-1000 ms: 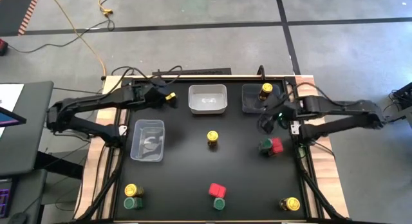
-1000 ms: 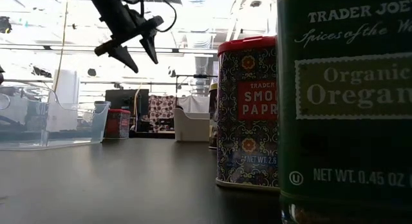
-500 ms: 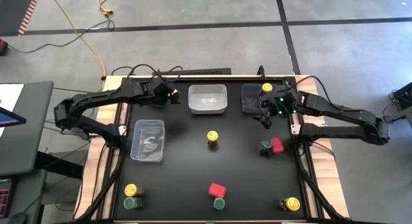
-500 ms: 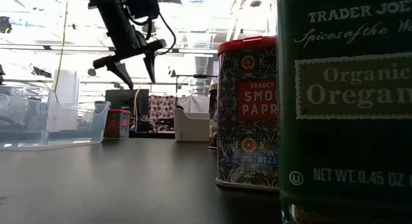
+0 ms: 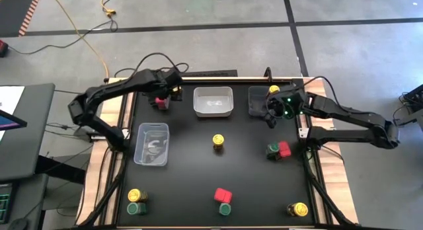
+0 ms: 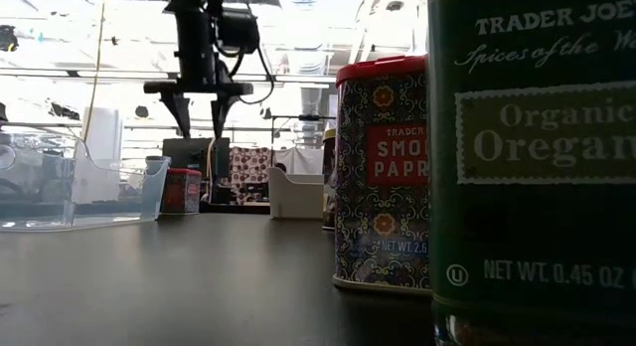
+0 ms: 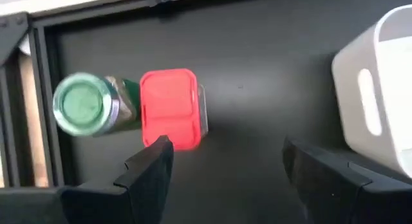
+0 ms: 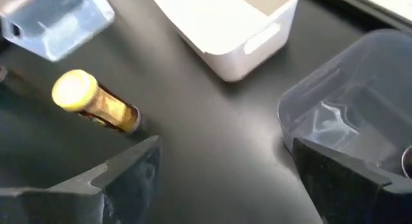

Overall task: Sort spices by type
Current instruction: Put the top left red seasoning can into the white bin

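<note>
floor [image 5: 198, 12]: grey concrete, black lines | yellow cable [image 5: 86, 35] | ceiling lights [image 6: 328, 28]: bright

— How's your light? 
— Even from above; your black table [image 5: 192, 177] barely shows shadows. At table height, bright ceiling lights wash out the room behind.
— Focus?
— Your nearest green jar [image 6: 537, 167] reads clearly but looms huge. The yellow-lidded jar [image 8: 96, 102] looks soft and smeared.
</note>
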Motion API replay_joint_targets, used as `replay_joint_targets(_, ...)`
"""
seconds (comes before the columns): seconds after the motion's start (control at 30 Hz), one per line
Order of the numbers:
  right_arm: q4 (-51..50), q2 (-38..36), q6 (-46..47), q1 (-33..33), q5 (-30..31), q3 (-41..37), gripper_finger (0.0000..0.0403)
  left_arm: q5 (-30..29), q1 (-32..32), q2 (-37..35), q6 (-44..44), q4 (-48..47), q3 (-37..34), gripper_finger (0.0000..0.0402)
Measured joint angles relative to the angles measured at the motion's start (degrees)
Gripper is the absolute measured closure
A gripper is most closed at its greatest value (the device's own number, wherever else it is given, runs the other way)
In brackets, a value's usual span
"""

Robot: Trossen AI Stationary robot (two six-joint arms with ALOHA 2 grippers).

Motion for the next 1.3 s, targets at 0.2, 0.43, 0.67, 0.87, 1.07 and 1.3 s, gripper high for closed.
replay_joint_targets(0.2,1.9,-2.6,1.9,0.0,0.0,1.0,0.0029,2.4,0.7,2.4,5.7,1.1,0.0,0.0123)
replay_joint_targets(0.43,2.1,-4.5,3.0,0.0,0.1,1.7,0.0029,2.3,1.2,2.8,6.1,1.4,0.0,0.0123)
replay_joint_targets(0.67,2.0,-4.7,3.0,0.0,0.2,1.7,0.0029,1.2,1.4,2.8,6.5,1.4,0.0,0.0122)
replay_joint_targets(0.87,2.0,-4.7,3.0,0.0,0.3,1.7,0.0029,-0.4,1.5,2.8,6.5,1.4,0.0,0.0103)
replay_joint_targets(1.07,2.0,-4.7,3.0,0.0,0.3,1.7,0.0029,-0.9,1.4,2.8,8.0,1.3,0.0,0.0068)
replay_joint_targets(1.3,2.0,-4.7,2.9,0.0,0.3,1.7,0.0029,-0.3,1.1,2.8,4.8,1.0,0.0,0.0064)
